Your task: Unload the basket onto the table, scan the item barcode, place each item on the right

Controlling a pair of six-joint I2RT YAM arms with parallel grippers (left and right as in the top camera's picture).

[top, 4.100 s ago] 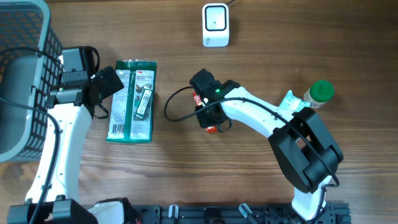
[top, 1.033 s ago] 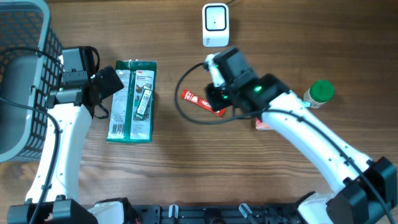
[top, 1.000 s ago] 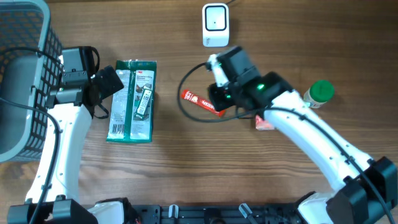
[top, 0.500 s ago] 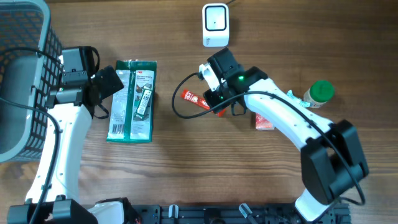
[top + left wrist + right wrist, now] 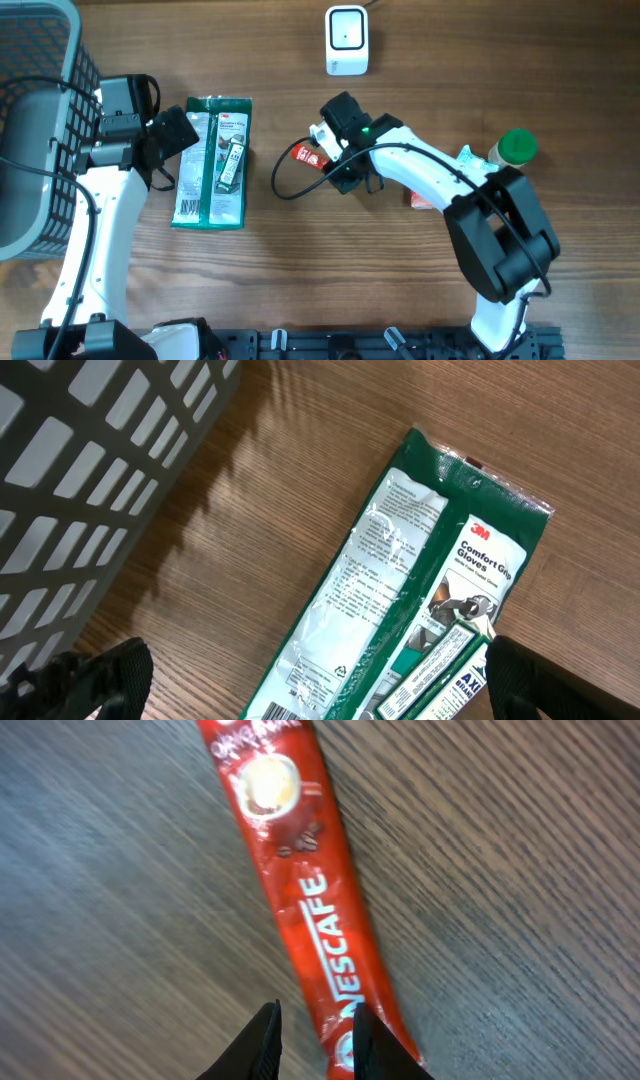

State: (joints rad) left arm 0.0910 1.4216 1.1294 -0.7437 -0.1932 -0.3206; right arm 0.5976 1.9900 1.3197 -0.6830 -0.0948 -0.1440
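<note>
At left, the left gripper (image 5: 172,135) hangs wide open and empty over a gloves pack (image 5: 212,160). At centre frame sits the red sachet (image 5: 304,155), its long axis slanting up-left out from the right gripper (image 5: 312,1042). That gripper's nearly closed fingers straddle the sachet's near end; whether they pinch it cannot be told. The scanner (image 5: 347,40) waits at upper centre, nearest this arm.

Left end effector (image 5: 320,695) gapes wide, right end effector (image 5: 312,1045) barely parted.

Even bright light, soft shadows, blurred right-wrist view.
</note>
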